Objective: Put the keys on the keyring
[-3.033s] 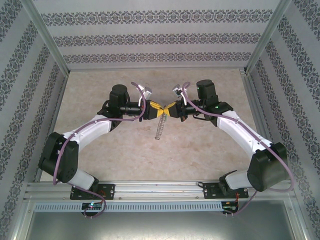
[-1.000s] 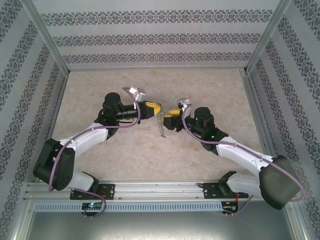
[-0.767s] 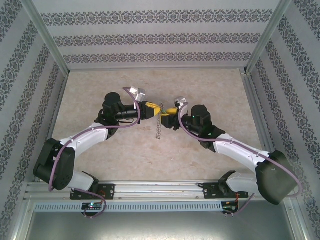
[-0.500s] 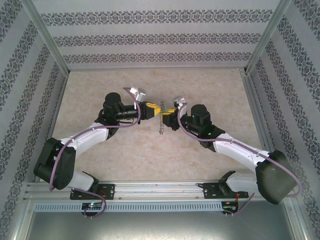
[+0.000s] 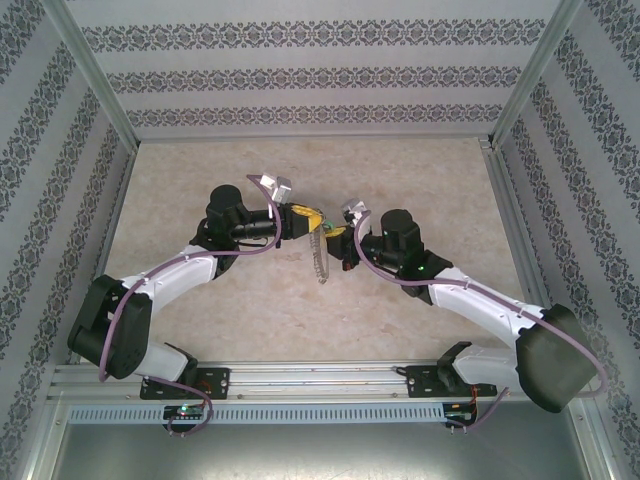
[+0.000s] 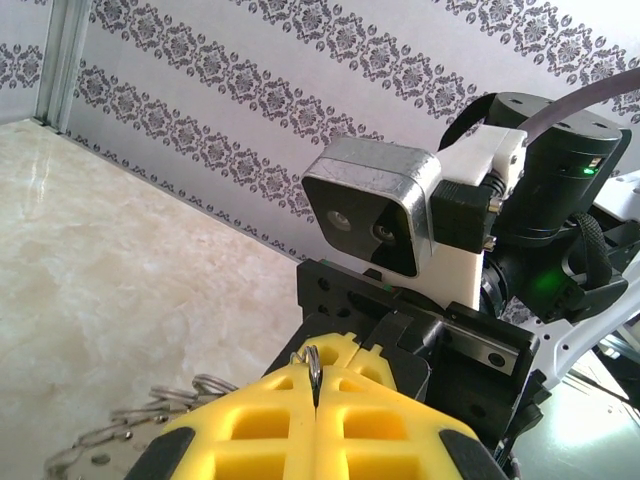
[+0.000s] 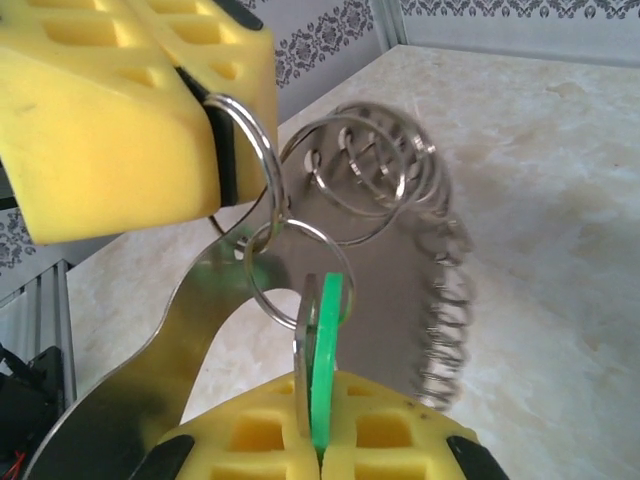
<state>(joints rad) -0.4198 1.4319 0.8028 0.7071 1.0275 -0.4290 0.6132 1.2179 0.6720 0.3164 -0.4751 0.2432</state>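
Both arms reach in from the near edge and meet above the middle of the worktop (image 5: 420, 170), so the job is mid-way, at the threading step.

Nearest hangs the free end of the keyring (image 5: 320, 262), a flat grey metal plate with small loops along its edge, dangling between the two pincers, well clear of any other object.

Next comes the right pincer (image 5: 335, 235). In its wrist view the right pincer (image 7: 320, 395) is clenched on the key (image 7: 328, 330), green head edge-on and upright between the yellow pads. A small split ring (image 7: 298, 272) sits right against the top of the key and links into the keyring (image 7: 385, 170). I cannot tell whether that ring already passes through the key's hole or only lies across it.

Just beyond, the left pincer (image 5: 303, 215) faces the right one. From its own camera the left pincer (image 6: 315, 385) is clamped tight on one loop of the keyring (image 6: 120, 425), which pokes up between the pads.

Judging from this, both parts are grasped and brought together. What is left is confirming or finishing the thread-through, then letting go.
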